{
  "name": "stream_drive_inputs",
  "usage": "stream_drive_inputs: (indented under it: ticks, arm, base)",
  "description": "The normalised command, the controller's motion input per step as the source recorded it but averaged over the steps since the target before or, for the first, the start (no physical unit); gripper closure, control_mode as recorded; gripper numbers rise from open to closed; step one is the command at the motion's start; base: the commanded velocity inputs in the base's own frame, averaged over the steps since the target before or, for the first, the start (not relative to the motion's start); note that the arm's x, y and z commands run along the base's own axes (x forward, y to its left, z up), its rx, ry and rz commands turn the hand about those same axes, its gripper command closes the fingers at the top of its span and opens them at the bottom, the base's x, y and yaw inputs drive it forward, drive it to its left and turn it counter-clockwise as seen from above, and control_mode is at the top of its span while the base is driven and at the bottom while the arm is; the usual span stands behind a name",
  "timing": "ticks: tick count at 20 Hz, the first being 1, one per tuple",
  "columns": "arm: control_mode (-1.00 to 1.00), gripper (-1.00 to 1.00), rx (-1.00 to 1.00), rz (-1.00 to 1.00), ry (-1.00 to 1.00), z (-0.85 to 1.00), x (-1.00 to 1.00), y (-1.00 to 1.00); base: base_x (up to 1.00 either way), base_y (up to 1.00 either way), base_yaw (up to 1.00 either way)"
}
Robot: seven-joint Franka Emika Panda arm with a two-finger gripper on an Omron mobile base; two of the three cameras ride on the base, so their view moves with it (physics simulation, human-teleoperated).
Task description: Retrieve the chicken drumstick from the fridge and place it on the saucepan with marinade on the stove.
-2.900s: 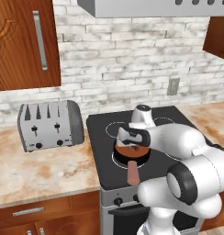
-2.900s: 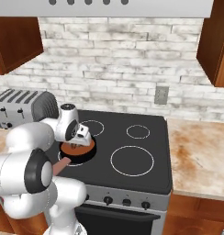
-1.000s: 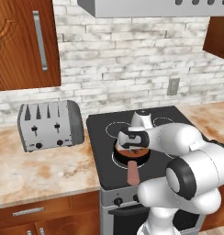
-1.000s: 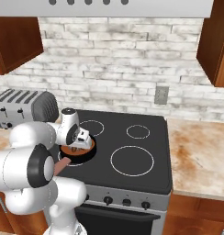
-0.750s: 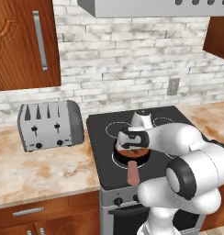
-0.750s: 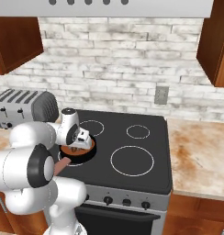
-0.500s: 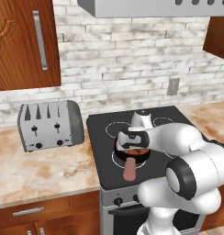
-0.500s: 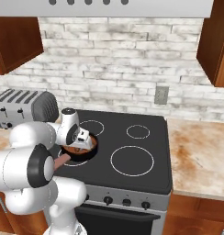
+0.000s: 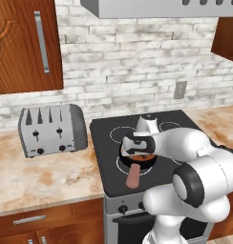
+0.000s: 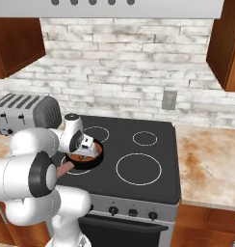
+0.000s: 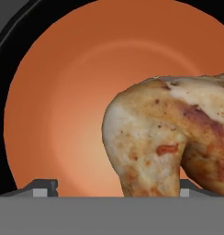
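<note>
CHANGE: jaws parting since a second ago | NOW: gripper (image 11: 112,188) standing apart, chicken drumstick (image 11: 171,137) lying in saucepan (image 11: 77,92) at stove (image 9: 106,176) front-left | LEFT: withdrawing.

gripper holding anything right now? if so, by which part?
Nothing held, as far as the frames show. The gripper stands open, fingertips wide on either side of the chicken drumstick, which lies in the saucepan on the stove.
</note>
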Motion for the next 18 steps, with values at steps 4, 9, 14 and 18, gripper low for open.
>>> stream_drive_inputs:
  ticks: [4, 9, 14, 18]
  arm:
    - [-1.0, -1.0, 0.0, 0.0, 0.0, 0.08, 0.0, 0.01]
    - [-1.0, -1.0, 0.0, 0.0, 0.0, 0.36, 0.0, 0.02]
    - [-1.0, -1.0, 0.02, 0.0, 0.01, 0.39, 0.0, 0.01]
    - [-1.0, -1.0, 0.05, 0.0, 0.05, 0.07, 0.04, -0.11]
  base:
    - [0.0, 0.0, 0.0]
    - [0.0, 0.0, 0.0]
    - [0.0, 0.0, 0.0]
    - [0.0, 0.0, 0.0]
